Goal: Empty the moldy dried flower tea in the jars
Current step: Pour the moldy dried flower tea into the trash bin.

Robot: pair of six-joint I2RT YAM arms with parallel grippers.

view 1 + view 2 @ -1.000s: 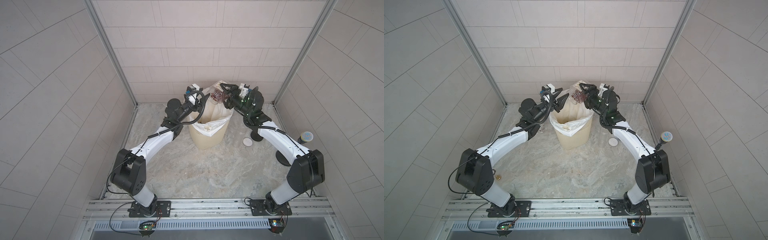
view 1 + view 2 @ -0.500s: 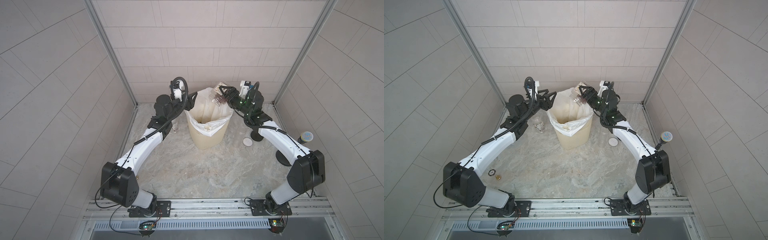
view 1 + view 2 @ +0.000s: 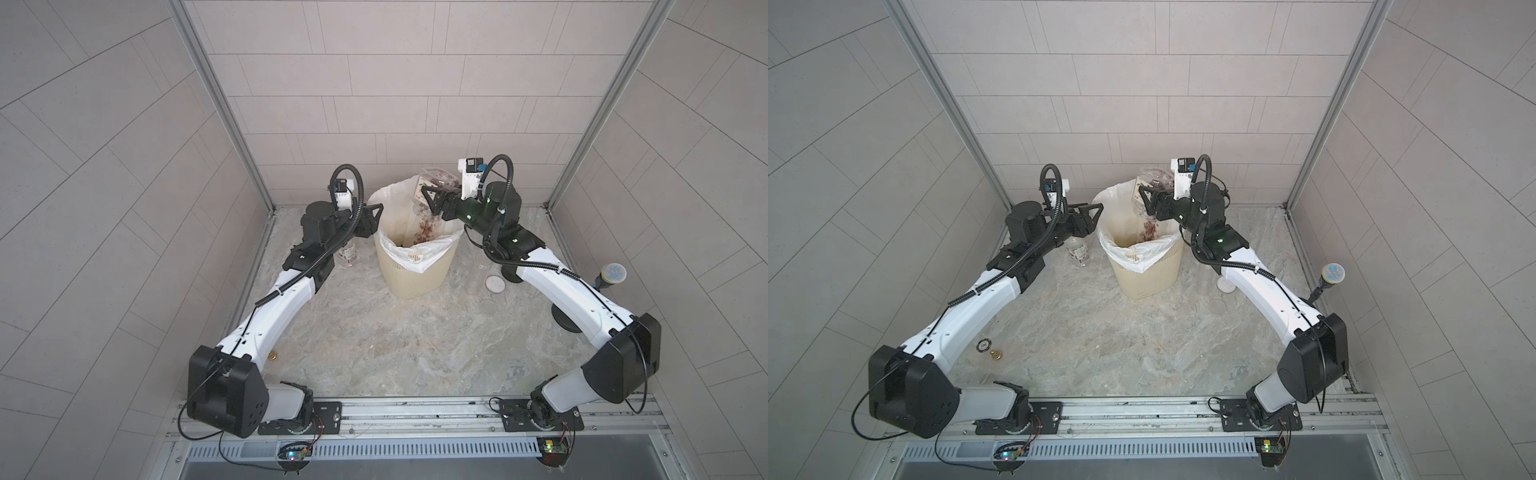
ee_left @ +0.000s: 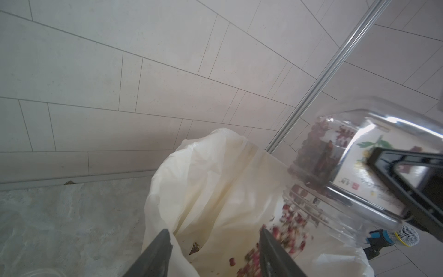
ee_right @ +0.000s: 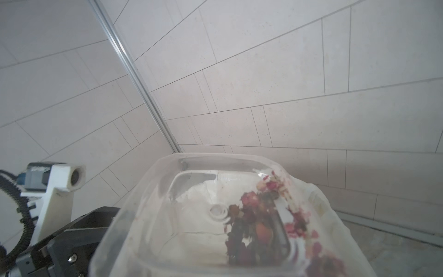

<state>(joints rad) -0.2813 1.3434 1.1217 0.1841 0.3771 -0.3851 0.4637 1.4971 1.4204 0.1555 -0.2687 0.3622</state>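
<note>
Reddish dried rosebud tea (image 3: pixel 424 227) spills from the upended labelled jar (image 3: pixel 432 178), gripped in right jaws, into the lined bin (image 3: pixel 419 282); some remains inside. Left jaws open, empty. Small jar (image 3: pixel 348 254) on desk: contents unclear.

Both arms stretch inward, grippers facing each other at the upper middle of both top views.
Left gripper (image 3: pixel 371 216) hangs level, jaws apart, seemingly empty; right gripper (image 3: pixel 431 202), wrist raised, clamps across a tilted jar (image 3: pixel 434 178).

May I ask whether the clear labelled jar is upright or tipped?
Tipped: the clear labelled jar points mouth-down, reddish dried flower bits spilling into the cream bin.
</note>
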